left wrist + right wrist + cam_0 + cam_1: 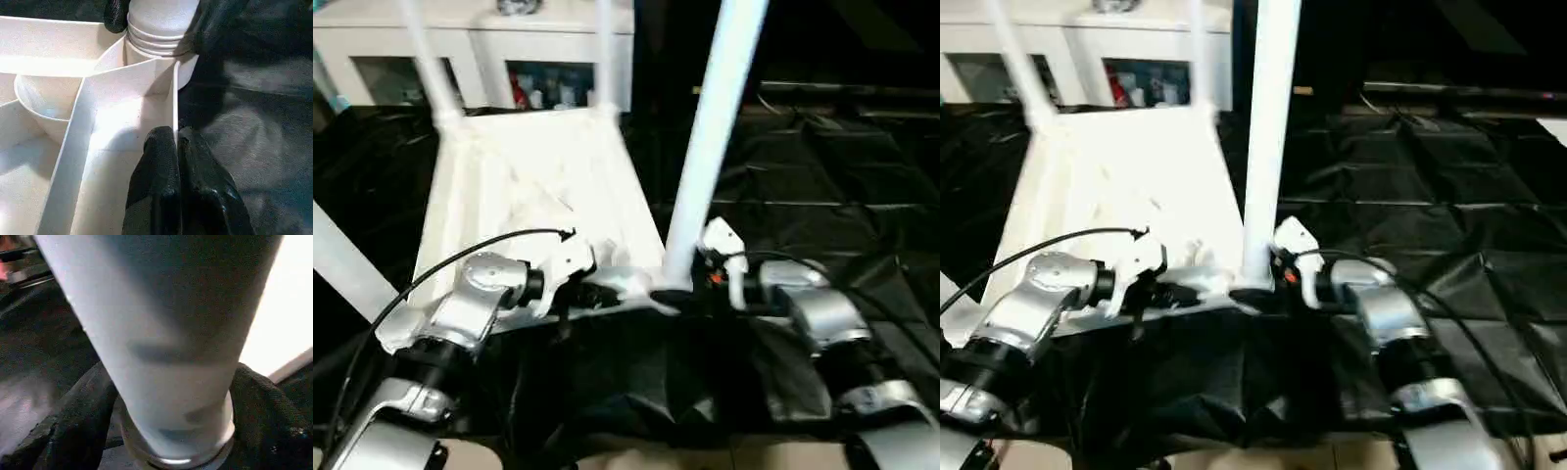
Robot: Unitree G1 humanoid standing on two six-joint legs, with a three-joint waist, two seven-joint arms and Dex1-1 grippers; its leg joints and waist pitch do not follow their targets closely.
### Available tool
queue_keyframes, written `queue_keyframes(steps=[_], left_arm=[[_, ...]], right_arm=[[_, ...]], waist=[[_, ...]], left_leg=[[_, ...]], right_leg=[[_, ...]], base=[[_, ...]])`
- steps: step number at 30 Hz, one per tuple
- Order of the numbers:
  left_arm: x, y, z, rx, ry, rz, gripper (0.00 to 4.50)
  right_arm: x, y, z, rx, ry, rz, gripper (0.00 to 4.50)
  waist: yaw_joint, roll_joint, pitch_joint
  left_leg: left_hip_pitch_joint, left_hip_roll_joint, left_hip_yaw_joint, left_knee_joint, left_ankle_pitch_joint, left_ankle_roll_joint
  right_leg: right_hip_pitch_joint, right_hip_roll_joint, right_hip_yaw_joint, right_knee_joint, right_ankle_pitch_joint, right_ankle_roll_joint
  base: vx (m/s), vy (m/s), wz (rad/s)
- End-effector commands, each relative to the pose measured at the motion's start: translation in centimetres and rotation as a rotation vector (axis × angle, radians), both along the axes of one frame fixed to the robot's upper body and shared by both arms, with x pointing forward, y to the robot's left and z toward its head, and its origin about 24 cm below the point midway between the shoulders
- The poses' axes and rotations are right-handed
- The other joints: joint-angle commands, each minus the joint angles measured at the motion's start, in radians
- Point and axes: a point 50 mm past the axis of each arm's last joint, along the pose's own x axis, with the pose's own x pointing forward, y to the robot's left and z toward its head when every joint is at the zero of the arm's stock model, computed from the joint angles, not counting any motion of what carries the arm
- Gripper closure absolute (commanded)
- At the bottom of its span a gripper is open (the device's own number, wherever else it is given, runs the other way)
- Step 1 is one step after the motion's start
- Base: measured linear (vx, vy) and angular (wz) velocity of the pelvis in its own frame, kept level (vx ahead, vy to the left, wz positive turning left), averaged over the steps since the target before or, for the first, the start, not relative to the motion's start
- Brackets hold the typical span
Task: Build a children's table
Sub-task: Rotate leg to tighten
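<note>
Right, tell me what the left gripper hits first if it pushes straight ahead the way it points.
Likely the near-corner leg in its socket. The left gripper is pinched on the table top's thin edge wall, which runs straight toward that socket, where the right gripper's fingers also sit. Depth is hard to judge.

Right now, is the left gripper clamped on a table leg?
No: in the left wrist view the left gripper pinches a thin rib of the table top, beside the leg.
</note>
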Motion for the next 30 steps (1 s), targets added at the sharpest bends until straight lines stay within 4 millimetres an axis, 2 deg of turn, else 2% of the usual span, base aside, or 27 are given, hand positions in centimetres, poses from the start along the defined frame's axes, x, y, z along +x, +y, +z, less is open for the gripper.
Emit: queue_keyframes(steps=[1,2,3,10,12,14,16,17,19,21,22,23,26,27,30], left_arm=[[-0.2,-1.1,0.5,-0.025,-0.025,-0.054,4.50],[-0.2,-1.1,0.5,-0.025,-0.022,-0.057,4.50],[-0.3,-1.1,0.5,-0.028,-0.014,-0.065,4.50],[-0.3,-1.3,0.6,-0.040,-0.012,-0.061,4.50],[0.4,-1.6,0.6,-0.045,-0.036,0.008,4.50],[1.0,-2.0,0.7,-0.058,-0.058,0.067,4.50],[1.4,-2.6,0.9,-0.077,-0.067,0.108,4.50],[1.7,-2.9,1.0,-0.080,-0.076,0.130,4.50],[2.0,-3.6,1.0,-0.081,-0.087,0.162,4.50],[2.4,-4.3,1.1,-0.080,-0.104,0.200,4.50],[2.8,-5.1,1.2,-0.092,-0.116,0.249,4.50],[3.0,-5.4,1.2,-0.095,-0.121,0.267,4.50],[3.1,-6.5,1.4,-0.117,-0.122,0.288,4.50],[2.9,-7.2,1.4,-0.133,-0.118,0.276,4.50],[2.6,-7.8,1.4,-0.142,-0.113,0.253,4.50]], right_arm=[[-0.6,1.0,0.0,0.027,0.022,0.073,1.35],[-0.6,0.9,0.0,0.028,0.024,0.075,1.40],[-0.8,0.9,0.0,0.030,0.030,0.084,1.65],[-1.3,1.5,-0.2,0.044,0.049,0.106,1.79],[-0.9,1.9,-0.6,0.051,0.027,0.024,1.80],[-0.1,2.2,-1.1,0.046,-0.003,-0.093,1.80],[0.8,2.6,-1.6,0.033,-0.023,-0.232,1.80],[1.1,2.8,-1.8,0.035,-0.025,-0.297,1.81],[1.6,3.3,-2.1,0.049,-0.010,-0.407,1.81],[1.7,4.2,-2.4,0.074,0.016,-0.464,1.81],[1.5,5.5,-2.7,0.083,0.028,-0.477,1.81],[1.4,5.9,-2.7,0.081,0.029,-0.487,1.81],[1.6,7.0,-3.1,0.073,0.043,-0.551,1.81],[1.5,8.0,-3.0,0.062,0.016,-0.518,1.81],[1.3,8.7,-2.8,0.088,0.004,-0.467,1.81]], waist=[[-0.002,-0.004,-0.066],[-0.001,-0.003,-0.066],[-0.001,-0.003,-0.066],[0.000,-0.002,-0.069],[-0.001,0.000,-0.068],[-0.003,-0.001,-0.066],[-0.012,-0.001,-0.059],[-0.014,-0.002,-0.059],[-0.027,-0.004,-0.059],[-0.034,-0.002,-0.059],[-0.033,-0.004,-0.062],[-0.034,-0.003,-0.061],[-0.033,-0.003,-0.063],[-0.034,-0.002,-0.063],[-0.034,-0.001,-0.064]], left_leg=[[0.013,0.021,0.005,-0.067,-0.231,0.029],[0.013,0.022,0.004,-0.067,-0.231,0.027],[0.012,0.022,0.004,-0.067,-0.229,0.026],[0.012,0.020,0.004,-0.064,-0.210,0.030],[0.012,0.021,0.004,-0.065,-0.216,0.027],[0.012,0.019,0.003,-0.067,-0.235,0.015],[0.017,0.015,0.000,-0.072,-0.295,-0.013],[0.019,0.015,-0.002,-0.074,-0.308,-0.021],[0.015,0.015,-0.005,-0.076,-0.312,-0.026],[0.016,0.014,-0.006,-0.076,-0.314,-0.027],[0.016,0.013,-0.005,-0.074,-0.304,-0.024],[0.017,0.013,-0.003,-0.074,-0.301,-0.022],[0.014,0.013,-0.003,-0.074,-0.278,-0.018],[0.012,0.013,-0.003,-0.075,-0.274,-0.019],[0.012,0.012,-0.002,-0.073,-0.272,-0.009]], right_leg=[[0.048,-0.044,0.038,-0.066,-0.181,-0.230],[0.048,-0.045,0.038,-0.066,-0.183,-0.230],[0.048,-0.044,0.037,-0.066,-0.183,-0.229],[0.049,-0.042,0.036,-0.061,-0.140,-0.238],[0.048,-0.043,0.037,-0.062,-0.152,-0.237],[0.048,-0.045,0.037,-0.067,-0.186,-0.230],[0.042,-0.050,0.037,-0.083,-0.328,-0.195],[0.042,-0.051,0.036,-0.086,-0.361,-0.184],[0.042,-0.049,0.036,-0.089,-0.387,-0.161],[0.039,-0.048,0.036,-0.091,-0.392,-0.157],[0.041,-0.047,0.036,-0.091,-0.380,-0.154],[0.038,-0.046,0.037,-0.091,-0.369,-0.157],[0.041,-0.044,0.037,-0.086,-0.319,-0.166],[0.042,-0.045,0.036,-0.085,-0.308,-0.171],[0.044,-0.044,0.037,-0.084,-0.279,-0.176]], base=[[0.000,0.000,0.00],[0.000,0.000,0.00],[0.000,0.000,0.00],[0.000,0.000,0.00],[0.000,0.000,0.00],[0.000,0.000,0.00],[0.000,0.000,0.00],[0.000,0.000,0.00],[0.000,0.000,0.00],[0.000,0.000,0.00],[0.000,0.000,0.00],[0.000,0.000,0.00],[0.000,0.000,0.00],[0.000,0.000,0.00],[0.000,0.000,0.00]])
